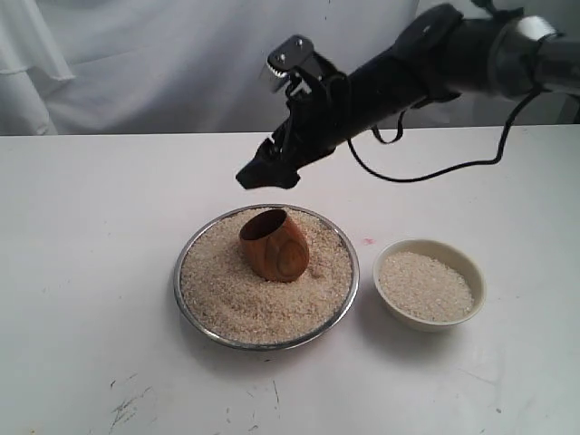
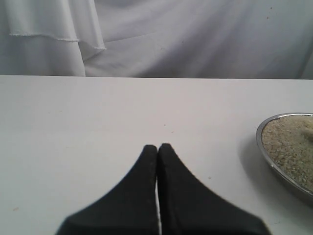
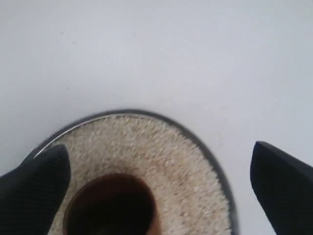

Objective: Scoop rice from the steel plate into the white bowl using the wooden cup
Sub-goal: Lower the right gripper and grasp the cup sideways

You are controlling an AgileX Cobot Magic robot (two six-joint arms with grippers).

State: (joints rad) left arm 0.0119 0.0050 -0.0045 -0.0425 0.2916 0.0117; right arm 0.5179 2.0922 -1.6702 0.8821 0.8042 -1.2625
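hovering apart from it, your right gripper (image 1: pixel 267 174) spreads its fingers wide above the wooden cup (image 1: pixel 275 245), which lies tilted in the rice (image 1: pixel 227 294) on the steel plate (image 1: pixel 177 283) between them. white bowl (image 1: pixel 478 283) sits well beyond the fingertips. your left gripper (image 2: pixel 157 147) has its fingers pressed together.

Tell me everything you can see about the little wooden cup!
The wooden cup is a small, rounded tumbler with no handle, made of orange-brown wood with visible grain and a dark inside. It leans tilted, mouth upward, in the middle of the rice on the steel plate, its bottom sunk a little into the grains. Only rice touches it. The right gripper hangs above it, jaws open, not holding it.
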